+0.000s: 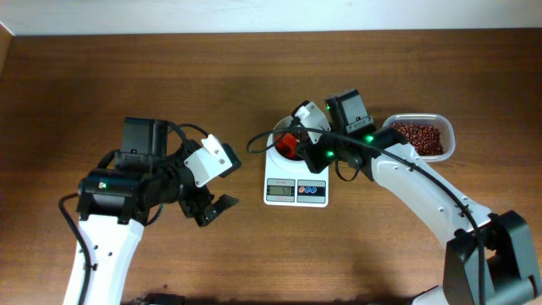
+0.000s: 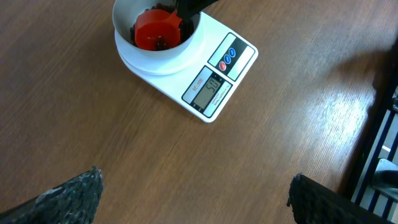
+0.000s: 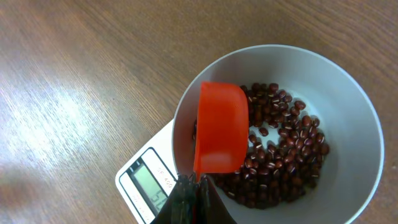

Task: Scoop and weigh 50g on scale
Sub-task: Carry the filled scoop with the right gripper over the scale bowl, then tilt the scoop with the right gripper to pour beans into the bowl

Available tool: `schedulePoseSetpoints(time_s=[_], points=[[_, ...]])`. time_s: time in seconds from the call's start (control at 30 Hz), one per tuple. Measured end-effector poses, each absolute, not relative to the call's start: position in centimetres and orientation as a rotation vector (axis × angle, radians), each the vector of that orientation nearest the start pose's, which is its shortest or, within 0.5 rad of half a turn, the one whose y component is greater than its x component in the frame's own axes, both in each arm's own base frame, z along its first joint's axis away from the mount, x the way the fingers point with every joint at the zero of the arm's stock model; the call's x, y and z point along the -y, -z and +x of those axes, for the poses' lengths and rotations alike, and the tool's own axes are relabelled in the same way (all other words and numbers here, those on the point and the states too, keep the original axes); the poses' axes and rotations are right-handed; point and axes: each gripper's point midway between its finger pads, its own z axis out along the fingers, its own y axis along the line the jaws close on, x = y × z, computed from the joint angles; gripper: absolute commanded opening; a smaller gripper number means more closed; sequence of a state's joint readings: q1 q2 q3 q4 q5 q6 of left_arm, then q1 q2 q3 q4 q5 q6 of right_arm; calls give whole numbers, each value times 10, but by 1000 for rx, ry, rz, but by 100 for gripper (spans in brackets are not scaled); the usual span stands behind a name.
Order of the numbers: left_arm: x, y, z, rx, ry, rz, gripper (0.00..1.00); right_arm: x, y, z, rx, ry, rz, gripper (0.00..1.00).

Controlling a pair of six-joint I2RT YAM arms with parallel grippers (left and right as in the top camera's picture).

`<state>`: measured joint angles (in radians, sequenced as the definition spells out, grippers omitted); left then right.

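The white scale [image 1: 295,188] stands mid-table, its bowl [image 3: 348,93] holding a layer of dark red-brown beans [image 3: 283,149]. My right gripper [image 3: 198,186] is shut on the handle of an orange scoop [image 3: 219,127], which is tipped over inside the bowl with its back toward the wrist camera. From overhead the scoop [image 1: 286,149] shows at the bowl under the right gripper [image 1: 297,138]. In the left wrist view the scoop's mouth [image 2: 157,31] holds a few beans above the scale [image 2: 211,74]. My left gripper [image 2: 194,186] hovers open and empty over bare wood, left of the scale [image 1: 213,207].
A clear plastic tub [image 1: 448,140] with more beans [image 1: 419,135] stands at the right, beside the right arm. The scale's display [image 2: 208,87] is lit and faces the table's front edge.
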<state>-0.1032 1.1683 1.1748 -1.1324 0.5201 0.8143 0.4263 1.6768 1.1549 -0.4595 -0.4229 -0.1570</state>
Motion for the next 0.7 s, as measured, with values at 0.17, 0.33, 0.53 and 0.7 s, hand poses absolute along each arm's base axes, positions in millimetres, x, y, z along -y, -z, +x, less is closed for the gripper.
schedulePoseSetpoints(time_s=[0.17,0.33,0.53,0.7], points=[[111,-217,247,-2190,430,1251,99,-244,-119,349,-2387,-732,-851,4],[111,-217,247,-2191,430,1251,99,-237,-124,354,-2404,-816,-760,4],[111,-217,247,-2191,429,1251,99,-215,-131,366,-2413,-903,-625,4],[111,-217,247,-2191,430,1251,99,-211,-138,367,-2394,-990,-596,4]])
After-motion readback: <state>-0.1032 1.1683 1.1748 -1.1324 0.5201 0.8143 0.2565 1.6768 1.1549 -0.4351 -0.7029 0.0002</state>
